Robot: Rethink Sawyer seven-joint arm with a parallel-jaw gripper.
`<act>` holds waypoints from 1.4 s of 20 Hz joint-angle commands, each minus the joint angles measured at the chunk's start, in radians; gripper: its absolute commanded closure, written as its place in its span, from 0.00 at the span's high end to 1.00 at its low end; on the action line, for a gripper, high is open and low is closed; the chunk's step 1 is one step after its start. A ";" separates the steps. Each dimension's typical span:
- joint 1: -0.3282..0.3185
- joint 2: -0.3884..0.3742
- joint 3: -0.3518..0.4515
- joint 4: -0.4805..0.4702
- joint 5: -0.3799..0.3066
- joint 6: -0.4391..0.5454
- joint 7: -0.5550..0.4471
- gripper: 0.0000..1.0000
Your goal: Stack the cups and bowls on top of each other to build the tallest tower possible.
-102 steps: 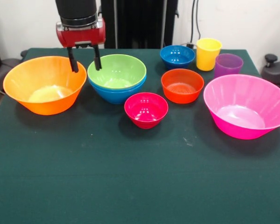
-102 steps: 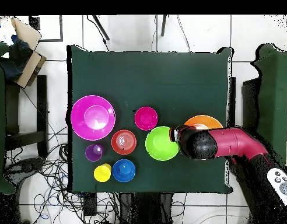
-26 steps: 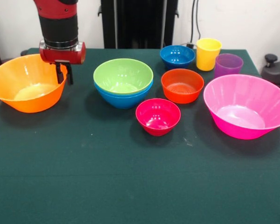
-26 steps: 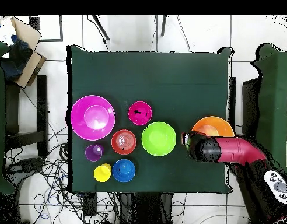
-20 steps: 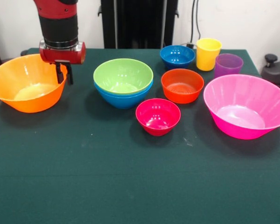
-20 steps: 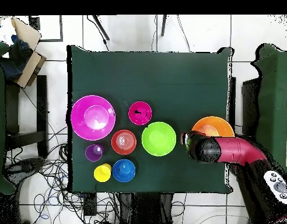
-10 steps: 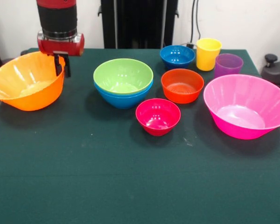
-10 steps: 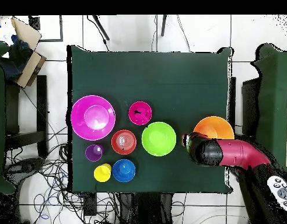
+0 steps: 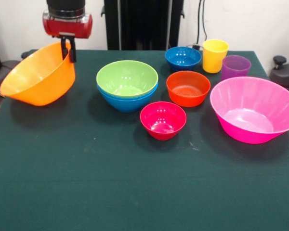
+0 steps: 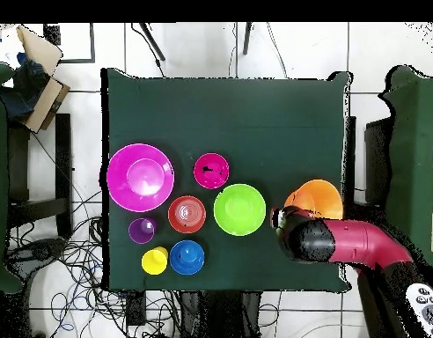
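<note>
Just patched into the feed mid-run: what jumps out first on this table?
The large orange bowl at the front view's left hangs tilted, pinched by its rim in the gripper and lifted off the green table. At the right sits the wide pink bowl, empty. In the middle, a green bowl is nested in a blue bowl, the only stack so far.

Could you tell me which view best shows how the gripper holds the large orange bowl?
The front view: the gripper pinches the orange bowl by its rim, and the bowl hangs tilted. In the overhead view the arm covers the gripper and part of the bowl.
</note>
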 commanded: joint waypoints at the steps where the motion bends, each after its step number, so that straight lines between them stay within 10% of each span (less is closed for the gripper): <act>1: 0.071 -0.056 0.009 0.102 0.036 0.031 0.077 0.00; 28: 0.156 -0.266 0.020 0.174 0.240 0.199 0.028 0.00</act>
